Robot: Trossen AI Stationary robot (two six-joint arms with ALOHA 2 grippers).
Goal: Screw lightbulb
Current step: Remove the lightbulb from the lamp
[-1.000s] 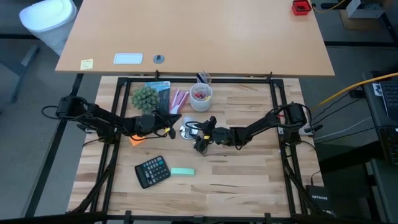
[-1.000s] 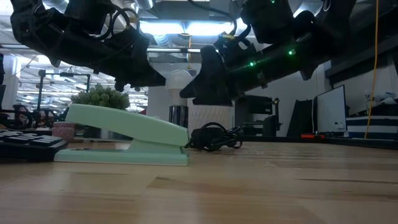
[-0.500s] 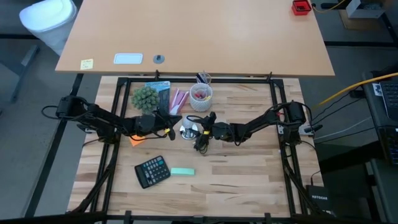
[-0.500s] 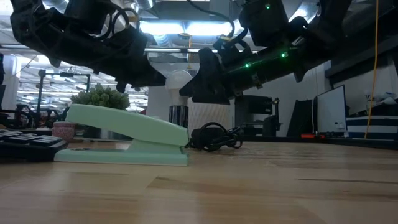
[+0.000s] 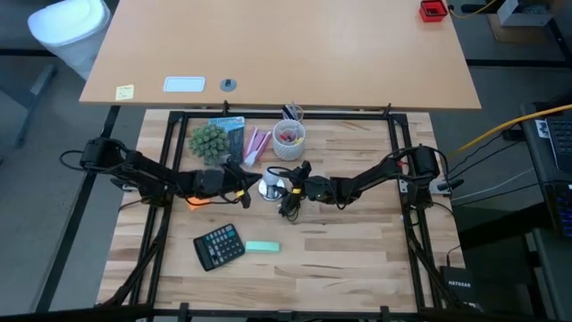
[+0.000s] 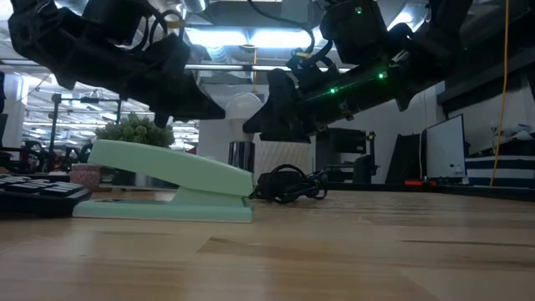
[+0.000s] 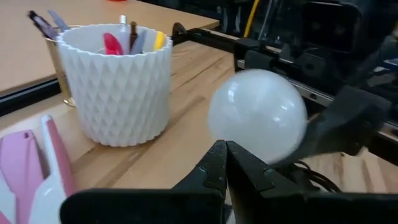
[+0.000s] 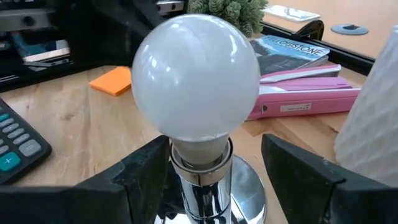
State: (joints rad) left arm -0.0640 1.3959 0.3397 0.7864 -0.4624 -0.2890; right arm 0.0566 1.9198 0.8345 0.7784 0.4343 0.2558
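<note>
Lightbulb [image 8: 196,78] is already seated upright in the chrome socket of the silver base [image 8: 211,190], near the middle of the table, with the white pencil cup [image 7: 115,81] just behind it. Judging by that, you are in the turning step: the bulb stands in the thread and needs twisting home, though the pictures cannot tell you how tight it already sits.

Your right gripper [image 8: 214,168] is at the bulb's neck with its fingers [image 8: 146,171] spread wide, one on each side of the socket and clear of the glass. It holds nothing. For the next move you would likely close on the neck or lower glass with light pressure, then rotate the wrist about the bulb's upright axis; squeeze gently, since glass will slip or crack.

Your left gripper [image 7: 225,165] sits on the far side of the bulb from the right one, clenched tight on nothing, its tips just short of the glass.
</note>
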